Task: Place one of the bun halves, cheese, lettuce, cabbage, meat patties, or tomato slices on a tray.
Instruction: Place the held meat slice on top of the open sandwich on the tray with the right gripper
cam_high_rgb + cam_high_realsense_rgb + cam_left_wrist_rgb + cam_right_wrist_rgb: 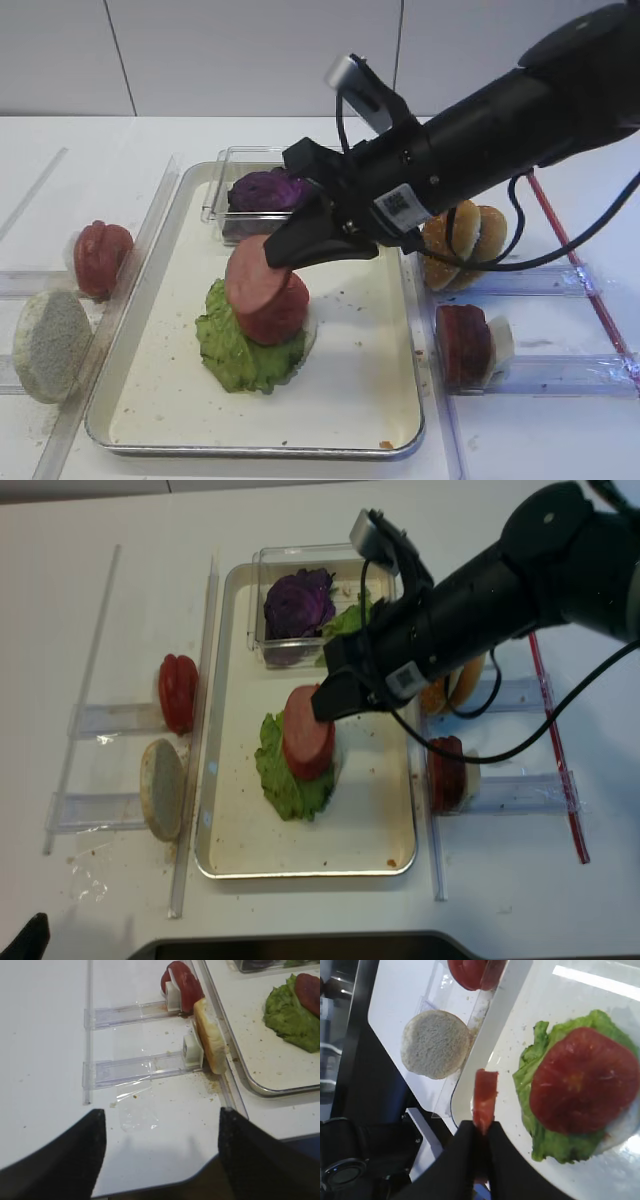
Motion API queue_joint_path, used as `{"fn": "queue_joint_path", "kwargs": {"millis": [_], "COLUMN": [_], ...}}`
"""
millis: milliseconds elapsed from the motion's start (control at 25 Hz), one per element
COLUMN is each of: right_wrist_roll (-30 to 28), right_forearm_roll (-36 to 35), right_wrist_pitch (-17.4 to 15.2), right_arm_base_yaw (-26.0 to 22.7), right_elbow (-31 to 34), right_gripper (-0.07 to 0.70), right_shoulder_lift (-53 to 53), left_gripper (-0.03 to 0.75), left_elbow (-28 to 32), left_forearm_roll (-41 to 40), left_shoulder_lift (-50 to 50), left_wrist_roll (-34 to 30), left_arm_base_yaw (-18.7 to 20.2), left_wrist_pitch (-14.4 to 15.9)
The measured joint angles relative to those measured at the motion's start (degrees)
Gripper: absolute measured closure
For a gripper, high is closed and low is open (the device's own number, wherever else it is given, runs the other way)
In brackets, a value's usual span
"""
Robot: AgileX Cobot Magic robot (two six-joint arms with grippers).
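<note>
Right claw (480,1132) is pressed together, pinching a meat patty (256,275) by its edge, hovering just above the stack on the tray (350,405). Under it sit a tomato slice (585,1087) and the lettuce (235,350). Best move, I'd say: tip the disc flat and centre it over that tomato before letting go. Left claw (160,1152) stands spread over the desk, holding nothing. A small label on the right arm; unreadable.

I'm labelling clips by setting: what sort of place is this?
Probably a lab bench staged as a burger-assembly station, not a real kitchen: a bare white table, clear acrylic racks holding spare bun halves and tomato slices, and a metal tray.
</note>
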State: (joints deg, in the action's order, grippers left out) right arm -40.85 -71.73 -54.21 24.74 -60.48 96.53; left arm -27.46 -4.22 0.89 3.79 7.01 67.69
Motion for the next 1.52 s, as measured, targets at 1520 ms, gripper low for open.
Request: {"fn": "queue_joint_path", "kwargs": {"millis": [1520], "right_wrist_roll": [-13.80], "right_forearm_roll": [-16.27], "right_wrist_pitch": [-10.28], "right_arm_base_yaw": [-4.94], "right_elbow": [0.00], "right_gripper": [0.552], "right_shoulder_lift": [15.30], "left_gripper": [0.276], "left_elbow": [0.00], "left_forearm_roll": [0.00], "left_shoulder_lift": [0.00], "left_wrist_roll": [0.00], "left_arm_base_yaw": [0.00], "left_wrist_pitch": [0.00]}}
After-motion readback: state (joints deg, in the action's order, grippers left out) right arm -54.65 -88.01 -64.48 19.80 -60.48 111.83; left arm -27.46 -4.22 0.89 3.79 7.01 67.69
